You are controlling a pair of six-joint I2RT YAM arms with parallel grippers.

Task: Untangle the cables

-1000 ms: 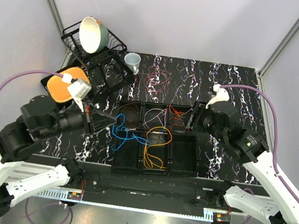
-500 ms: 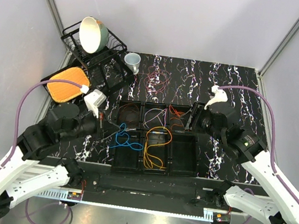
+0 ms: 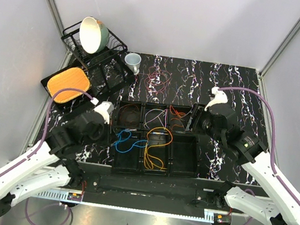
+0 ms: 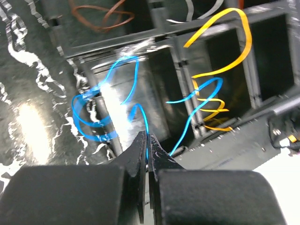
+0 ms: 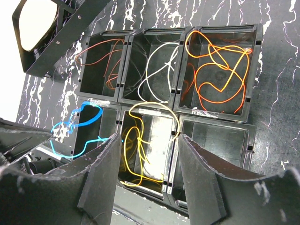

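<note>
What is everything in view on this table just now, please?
bin tray: one, black, six compartments, middle of the table
blue cable: one, blue, near-left compartment, spilling over its left wall
yellow cable: one, yellow, near-middle compartment
orange cable: one, orange, far-right compartment
white cable: one, white, far-middle compartment
brown cable: one, brown, far-left compartment
loose cables: small tangle, red and purple, behind the bin tray
dish rack: one, black, far-left corner
bowl: one, cream inside, tilted in the rack
cup: one, pale, beside the rack
orange pad: one, orange, on a black tray, left edge
left gripper: one, black, shut on the blue cable
right gripper: one, black, open above the bin tray
</note>
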